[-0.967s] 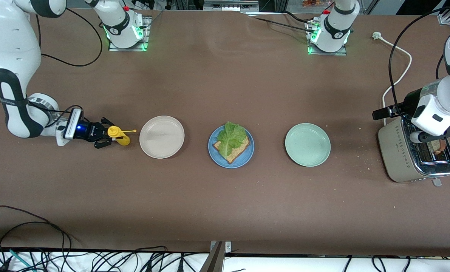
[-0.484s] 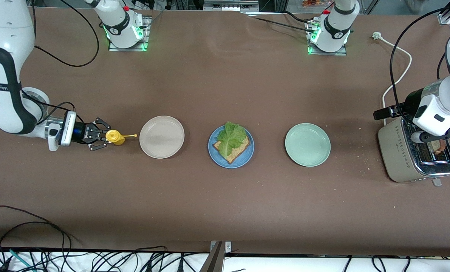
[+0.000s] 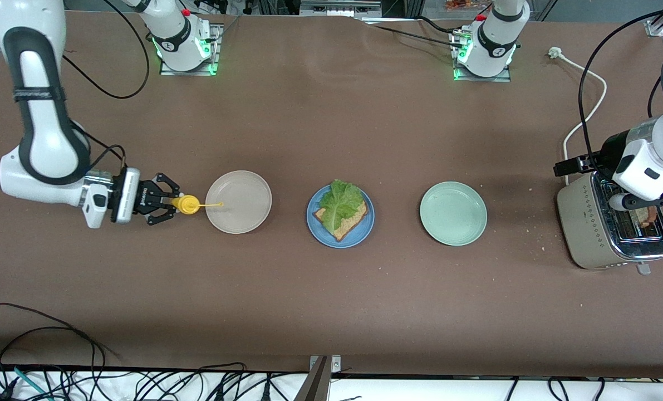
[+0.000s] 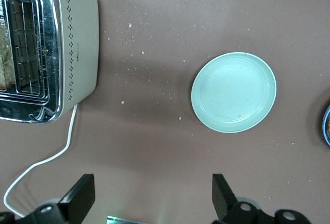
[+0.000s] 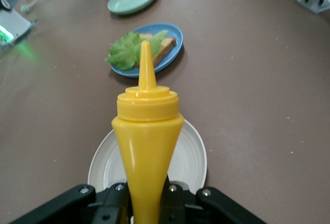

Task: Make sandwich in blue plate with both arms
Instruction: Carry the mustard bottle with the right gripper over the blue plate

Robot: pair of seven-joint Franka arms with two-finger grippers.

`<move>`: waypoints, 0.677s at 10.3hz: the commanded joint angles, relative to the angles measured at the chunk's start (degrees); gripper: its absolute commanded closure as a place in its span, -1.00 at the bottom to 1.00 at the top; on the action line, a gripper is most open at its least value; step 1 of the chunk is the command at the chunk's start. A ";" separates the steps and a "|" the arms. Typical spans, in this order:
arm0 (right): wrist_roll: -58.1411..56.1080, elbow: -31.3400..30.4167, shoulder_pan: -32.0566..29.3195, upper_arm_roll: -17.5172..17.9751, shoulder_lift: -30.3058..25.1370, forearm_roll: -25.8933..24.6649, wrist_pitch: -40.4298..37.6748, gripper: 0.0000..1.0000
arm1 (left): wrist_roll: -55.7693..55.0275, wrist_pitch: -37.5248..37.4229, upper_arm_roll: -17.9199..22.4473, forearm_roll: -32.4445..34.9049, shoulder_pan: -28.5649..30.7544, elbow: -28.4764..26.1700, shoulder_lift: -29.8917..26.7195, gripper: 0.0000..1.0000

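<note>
The blue plate (image 3: 360, 234) lies mid-table, between a beige plate and a mint-green plate. On it sits one brown bread slice (image 3: 347, 225) with a ruffled lettuce leaf (image 3: 339, 200) on top. My right gripper (image 3: 167, 205) is shut on a yellow squeeze bottle (image 3: 186, 204), held tilted, its raised nozzle reaching over the beige plate's rim. The right wrist view shows the bottle (image 5: 147, 131) pointing toward the blue plate (image 5: 172, 53). My left gripper (image 4: 153, 203) hangs open and empty high over the toaster (image 3: 593, 228). A second brown slice (image 3: 647, 215) stands in the toaster's slot.
The beige plate (image 3: 247, 192) and the mint-green plate (image 3: 453, 213) lie bare. The toaster's white cord (image 3: 584, 111) runs toward the arm bases. Crumbs lie between the toaster and the mint-green plate. Cables hang along the table edge nearest the camera.
My right arm has swung round and carried the bottle toward the beige plate; its nozzle now reaches over the rim. The left arm has hardly moved.
</note>
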 commanded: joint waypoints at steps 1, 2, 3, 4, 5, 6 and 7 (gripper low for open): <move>14.01 3.65 3.27 2.03 -0.48 -12.03 1.56 0.76 | 1.50 -0.55 -0.36 1.61 0.82 0.25 -0.54 -1.00; 16.48 4.19 5.46 2.03 -0.30 -14.06 2.60 0.76 | 3.50 -0.55 -0.18 1.53 1.35 0.51 -0.63 -1.00; 18.77 5.50 6.96 2.03 -0.13 -16.52 4.61 0.76 | 3.96 -0.55 -0.36 1.52 1.96 0.52 -0.72 -1.00; 22.70 6.99 8.45 2.12 0.39 -19.41 5.24 0.76 | 3.87 -0.55 -0.36 1.52 1.97 0.52 -0.81 -1.00; 26.66 9.35 10.38 2.12 1.01 -22.58 5.16 0.76 | 3.79 -0.63 -0.44 1.52 1.97 0.52 -0.81 -1.00; 29.66 10.86 12.23 2.12 1.54 -25.30 5.07 0.76 | 3.70 -0.64 -0.53 1.52 1.97 0.52 -0.81 -1.00; 32.38 11.83 14.07 2.03 1.72 -28.03 4.90 0.76 | 3.70 -0.81 -0.53 1.52 1.97 0.52 -0.89 -1.00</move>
